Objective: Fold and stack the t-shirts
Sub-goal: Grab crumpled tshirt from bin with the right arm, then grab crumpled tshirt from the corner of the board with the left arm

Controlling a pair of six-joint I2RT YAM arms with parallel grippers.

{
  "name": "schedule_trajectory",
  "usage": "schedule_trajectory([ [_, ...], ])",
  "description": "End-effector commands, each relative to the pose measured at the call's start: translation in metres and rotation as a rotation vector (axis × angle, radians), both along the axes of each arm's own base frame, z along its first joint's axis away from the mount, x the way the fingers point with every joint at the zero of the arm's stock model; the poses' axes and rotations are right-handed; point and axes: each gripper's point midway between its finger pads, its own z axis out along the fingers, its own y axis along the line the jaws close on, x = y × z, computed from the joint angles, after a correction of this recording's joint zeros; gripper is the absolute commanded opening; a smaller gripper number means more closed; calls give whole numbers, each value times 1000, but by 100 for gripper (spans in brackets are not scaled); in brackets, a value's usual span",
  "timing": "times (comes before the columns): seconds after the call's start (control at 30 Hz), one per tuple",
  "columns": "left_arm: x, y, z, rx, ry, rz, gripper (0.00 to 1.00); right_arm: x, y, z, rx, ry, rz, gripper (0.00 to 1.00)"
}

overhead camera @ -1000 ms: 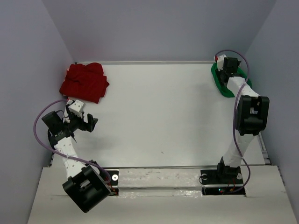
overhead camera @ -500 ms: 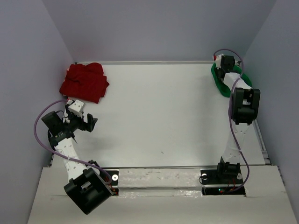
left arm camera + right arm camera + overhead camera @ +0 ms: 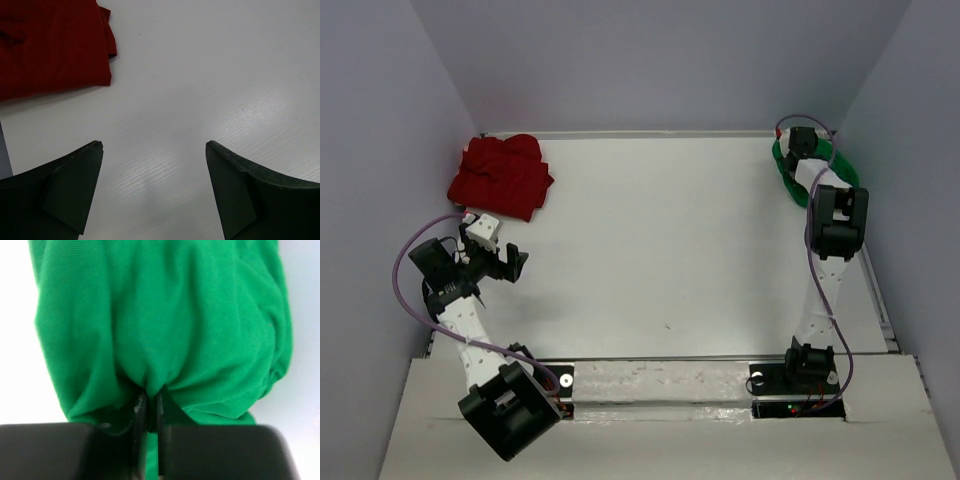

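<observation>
Green t-shirt [image 3: 165, 315]: bright green soft cloth, bunched in a heap at the far right corner of the table [image 3: 660, 230], hard by the right wall. In the overhead view it shows as a green band [image 3: 786, 178] on both sides of the right arm [image 3: 837, 220], which hides its middle. A fold of the cloth is gathered into creases that run down to the gripper fingers.

Right gripper [image 3: 148, 407]: fingers drawn nearly together, pinching that gathered fold of the green t-shirt. Only a thin strip of cloth shows between them. The arm reaches from its base at the near edge to the far corner, its wrist directly over the heap.

Red t-shirt [image 3: 500, 178]: deep red cloth, lying loosely folded and flat at the far left corner of the table, well apart from the green one. Its near edge and one corner show at the upper left of the left wrist view [image 3: 50, 45].

Left gripper [image 3: 515, 262]: fingers spread wide apart, holding nothing, above bare table near the left edge. It sits just on the near side of the red t-shirt without touching it. Dark fingers [image 3: 70, 190] frame white tabletop.

Table: white, matt, with faint wood-grain streaks.

Surround: plain pale grey-lilac walls [image 3: 650, 60] on three sides.
</observation>
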Motion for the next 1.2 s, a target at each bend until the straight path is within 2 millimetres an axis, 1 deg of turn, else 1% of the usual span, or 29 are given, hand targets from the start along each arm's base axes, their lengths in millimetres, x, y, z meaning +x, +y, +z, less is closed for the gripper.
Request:
schedule_trajectory([
  [0.0,3,-3,19,27,-66,-22,94,-5,-9,-6,4,30,-32,0],
  [0.1,3,-3,20,30,-69,-19,94,-5,-9,5,4,13,-30,0],
  [0.13,3,-2,20,30,-67,-17,94,-4,-7,20,14,-10,-20,0],
  [0.2,3,-2,19,27,-64,-17,94,-5,-2,38,35,-33,-5,0],
  [0.23,3,-2,19,28,-65,-17,94,-6,6,46,72,-34,22,0],
  [0.27,3,-2,18,26,-62,-16,94,-7,12,75,91,-78,43,0],
  [0.3,4,-2,18,26,-62,-16,94,-15,20,85,130,-70,65,0],
  [0.33,4,-2,18,26,-62,-17,94,-13,28,105,158,-111,101,0],
  [0.37,4,-1,18,26,-61,-16,94,-24,51,134,239,-124,189,0],
  [0.4,4,-1,18,24,-60,-17,93,-31,65,147,293,-126,246,0],
  [0.43,4,-1,18,24,-59,-16,94,-49,79,156,348,-83,283,0],
  [0.47,4,-1,19,24,-59,-13,93,-62,103,192,422,-130,386,0],
  [0.5,4,-1,22,27,-67,-10,93,-73,116,206,464,-134,439,0],
  [0.53,4,-2,25,26,-72,-9,93,-92,139,216,556,-113,519,0],
  [0.6,2,-5,29,28,-93,-25,93,-117,166,241,623,-112,625,0],
  [0.63,1,-6,29,31,-96,-28,93,-144,191,257,703,-86,707,0],
  [0.67,1,-7,28,27,-95,-31,93,-156,199,265,735,-75,741,0],
  [0.7,1,-7,28,25,-95,-31,93,-167,212,280,754,-80,804,0],
  [0.73,2,-7,29,25,-95,-31,93,-197,238,287,858,-20,886,0],
  [0.77,2,-7,29,23,-95,-32,93,-210,243,293,888,-1,915,0],
  [0.8,2,-7,28,17,-88,-33,93,-222,259,300,903,16,984,0],
  [0.83,2,-7,28,17,-87,-34,93,-247,273,298,989,91,1018,0],
  [0.87,1,-8,28,19,-90,-36,93,-259,282,297,1005,128,1048,0],
  [0.9,1,-8,29,21,-93,-37,93,-271,297,282,1029,203,1057,1],
  [0.93,1,-8,29,22,-93,-36,93,-279,302,273,1025,238,1063,42],
  [0.97,1,-8,29,24,-95,-38,93,-283,301,258,1005,263,1047,87],
  [1.0,1,-8,29,24,-95,-37,93,-280,302,249,1021,274,1025,99],
  [1.1,1,-8,29,22,-95,-39,93,-269,295,227,975,270,964,100],
  [1.17,1,-9,30,23,-96,-39,93,-269,292,213,970,298,937,100],
])
